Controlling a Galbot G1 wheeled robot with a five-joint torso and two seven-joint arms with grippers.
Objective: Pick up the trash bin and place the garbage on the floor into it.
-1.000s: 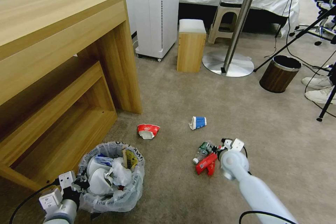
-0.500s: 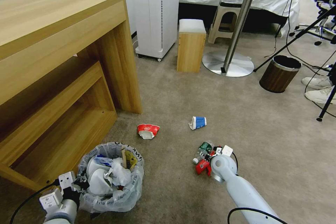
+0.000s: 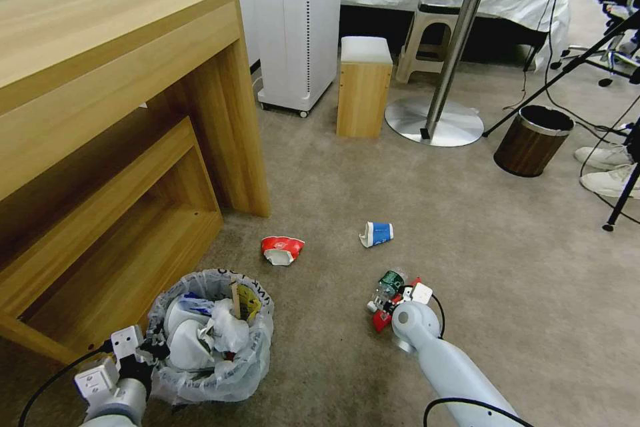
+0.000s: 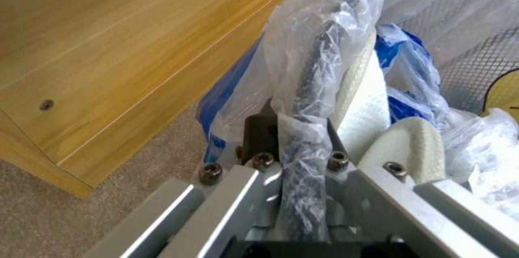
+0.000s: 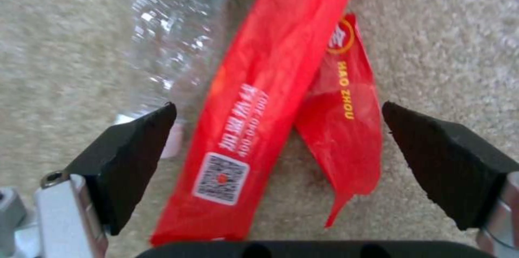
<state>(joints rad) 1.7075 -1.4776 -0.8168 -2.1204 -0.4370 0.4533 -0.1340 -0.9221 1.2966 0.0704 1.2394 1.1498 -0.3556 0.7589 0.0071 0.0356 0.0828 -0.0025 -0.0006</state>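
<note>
left hand [image 3: 143, 352] clamped on bagged rim of trash bin [image 3: 212, 337], bin on floor [image 3: 467, 227] beside wooden desk [image 3: 113, 113] | bin holds crumpled white papers, blue wrapper | red-white cup [image 3: 282, 249], blue-white cup [image 3: 377, 234] lie tipped on carpet | right hand [image 5: 278, 160] wide open, fingers straddling red packet [image 5: 265, 104]; packet's long axis runs between them, bottle [image 5: 173, 35] alongside

red packet [image 3: 381, 320] half hidden by right arm — bottle [image 5: 173, 26] blurred
</note>
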